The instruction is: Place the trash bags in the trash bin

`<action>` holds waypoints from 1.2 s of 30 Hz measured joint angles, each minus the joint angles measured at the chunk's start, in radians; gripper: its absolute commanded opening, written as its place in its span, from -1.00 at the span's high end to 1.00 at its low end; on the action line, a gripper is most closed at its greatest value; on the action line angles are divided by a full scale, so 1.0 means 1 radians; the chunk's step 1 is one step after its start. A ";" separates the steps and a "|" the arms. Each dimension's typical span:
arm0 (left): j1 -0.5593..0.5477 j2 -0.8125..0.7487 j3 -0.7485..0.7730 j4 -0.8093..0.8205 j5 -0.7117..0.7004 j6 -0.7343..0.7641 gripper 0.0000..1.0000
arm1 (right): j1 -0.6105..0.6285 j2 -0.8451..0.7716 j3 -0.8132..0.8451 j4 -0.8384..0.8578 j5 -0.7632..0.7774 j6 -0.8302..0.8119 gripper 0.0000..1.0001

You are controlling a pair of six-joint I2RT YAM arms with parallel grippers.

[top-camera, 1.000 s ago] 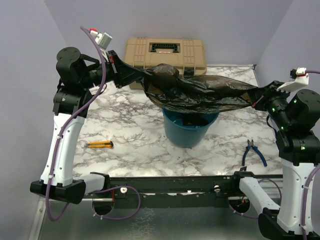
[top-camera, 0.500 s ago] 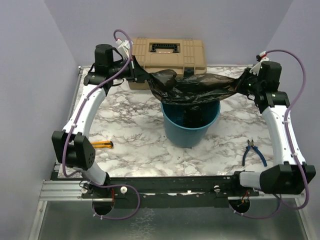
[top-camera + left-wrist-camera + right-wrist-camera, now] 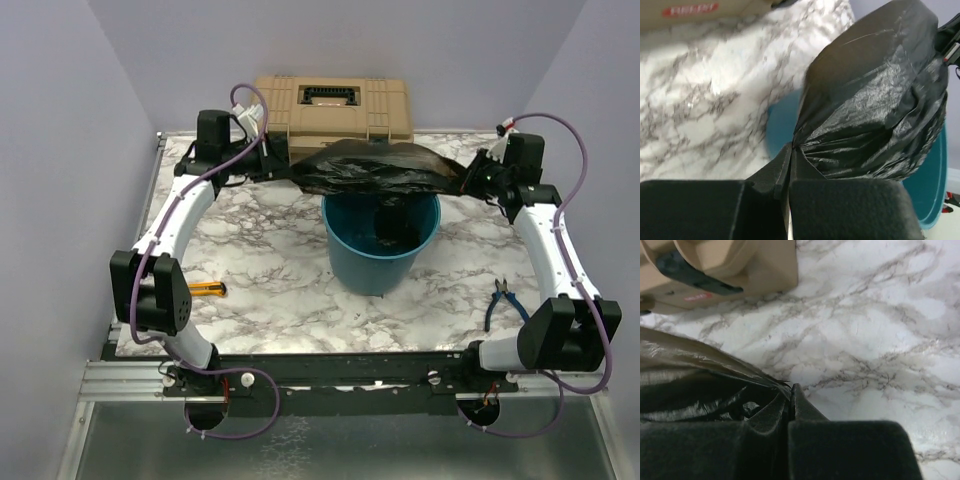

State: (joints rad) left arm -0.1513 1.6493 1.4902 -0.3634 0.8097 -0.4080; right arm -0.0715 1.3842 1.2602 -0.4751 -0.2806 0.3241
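A white, grey-veined marble table (image 3: 270,260) is enclosed by plain lilac walls, and a tan toolbox (image 3: 330,105) is set against the far edge. The trash bin (image 3: 380,250) is placed upright near the middle of the table, just in front of the toolbox. The trash bag (image 3: 375,170) is stretched as a shallow black canopy above the far part of the bin's rim, presumably so that it can be lowered straight into the opening. It is held at its two ends. The left gripper (image 3: 283,172) is clamped on the left edge of the film, as is shown in the left wrist view, where the fingers are pressed together with crinkled plastic gathered between them. The right gripper (image 3: 462,178) is likewise clenched on the right edge, a thin fold of film being drawn into the seam between its fingers. The arms are spread wide, which is judged to keep the floppy film taut and clear of the rim. The far rim of the bin is covered by the bag, so contact between film and rim cannot be determined. A dark shape is seen inside the bin, but it cannot be identified as hanging film or something else. The bag's mouth is not made out in any view. A yellow utility knife (image 3: 205,290) and blue-handled pliers (image 3: 508,303) are left on the near part of the table, well apart from the bin.
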 measured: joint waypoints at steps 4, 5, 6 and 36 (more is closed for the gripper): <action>0.006 -0.059 -0.126 -0.042 -0.005 0.027 1.00 | -0.001 -0.025 -0.073 -0.011 -0.030 -0.016 0.98; 0.006 -0.066 -0.142 -0.050 -0.008 0.033 1.00 | 0.000 -0.025 -0.075 -0.022 -0.038 -0.021 0.98; 0.006 -0.076 -0.158 -0.062 -0.011 0.044 1.00 | 0.000 -0.025 -0.075 -0.029 -0.044 -0.028 0.98; -0.022 -0.439 -0.130 -0.206 -0.248 0.122 -0.73 | -0.002 -0.441 -0.082 -0.098 -0.071 0.113 -0.25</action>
State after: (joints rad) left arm -0.1730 1.2106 1.3602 -0.5697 0.5621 -0.2855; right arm -0.0734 0.9436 1.1782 -0.5735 -0.3511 0.4370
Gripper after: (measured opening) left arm 0.860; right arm 0.602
